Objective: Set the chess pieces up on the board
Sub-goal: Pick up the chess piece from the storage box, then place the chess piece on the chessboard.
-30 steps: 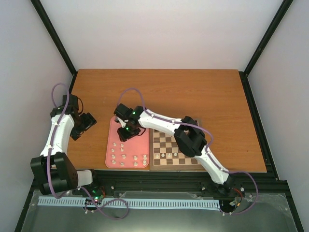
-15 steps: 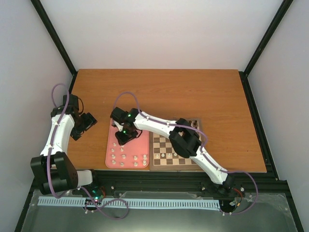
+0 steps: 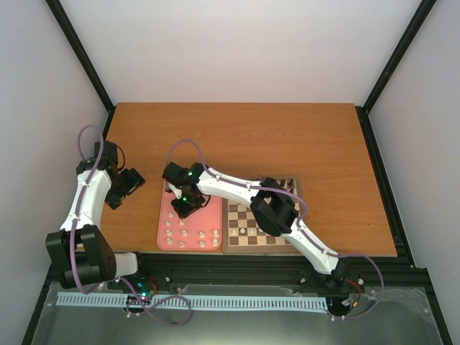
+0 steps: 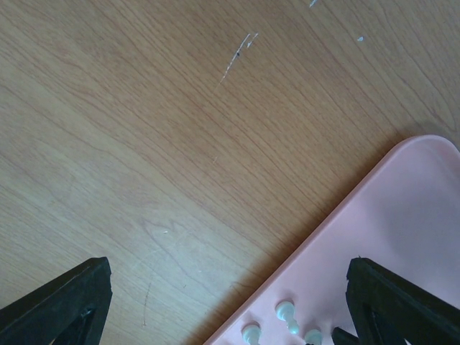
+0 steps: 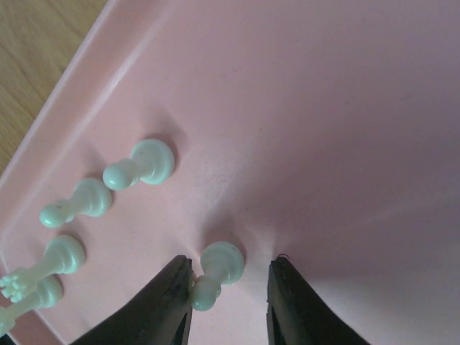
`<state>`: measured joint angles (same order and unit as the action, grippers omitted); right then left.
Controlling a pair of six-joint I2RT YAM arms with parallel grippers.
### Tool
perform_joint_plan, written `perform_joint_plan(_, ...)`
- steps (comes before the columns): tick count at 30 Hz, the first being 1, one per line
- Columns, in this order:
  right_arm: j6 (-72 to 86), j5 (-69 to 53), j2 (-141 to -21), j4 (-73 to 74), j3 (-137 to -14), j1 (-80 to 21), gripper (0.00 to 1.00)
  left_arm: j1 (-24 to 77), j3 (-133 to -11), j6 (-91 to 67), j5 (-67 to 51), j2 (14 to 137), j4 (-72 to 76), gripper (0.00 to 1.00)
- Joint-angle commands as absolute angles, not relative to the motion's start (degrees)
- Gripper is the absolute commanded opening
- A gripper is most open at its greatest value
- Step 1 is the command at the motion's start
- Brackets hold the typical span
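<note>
Straddling pawn (image 5: pixel 215 272), right gripper (image 5: pixel 231 287) inside tray (image 5: pixel 323 108)

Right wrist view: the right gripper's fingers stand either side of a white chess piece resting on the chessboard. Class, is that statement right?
No. The white chess piece between the fingers of the right gripper rests on the pink tray, not on the chessboard. The right wrist view shows pink surface under it; the rest of the statement holds.

The pink tray (image 5: pixel 345 108) lies bare beside the right gripper (image 5: pixel 230 264) — white pieces (image 5: pixel 140 167) crowd its other side, seemingly not touching.
</note>
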<state>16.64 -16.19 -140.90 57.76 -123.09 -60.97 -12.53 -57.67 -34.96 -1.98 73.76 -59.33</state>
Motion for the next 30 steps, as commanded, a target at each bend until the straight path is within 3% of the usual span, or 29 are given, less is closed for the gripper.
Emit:
perform_joint_plan(1, 15.9, -15.0, -141.4, 59.8, -123.0, -62.0, 0.26, -12.9, -57.3, -35.7, -2.6, 73.9, -58.7, 1.0)
perform_joint_plan(10, 15.9, -13.7, -141.3, 60.0, -123.1, -62.0, 0.04, -12.9, -57.5, -35.6, -3.4, 73.8, -58.5, 1.0)
perform_joint_plan(18, 16.6, -8.7, -133.9, 59.6, -120.1, -60.7, 0.03, -12.8, -57.6, -35.4, -3.9, 73.9, -58.5, 1.0)
perform_joint_plan(30, 20.8, -5.6, -109.4, 58.4, -95.1, -52.5, 0.03, -12.8, -57.6, -35.4, -4.9, 74.8, -58.2, 1.0)
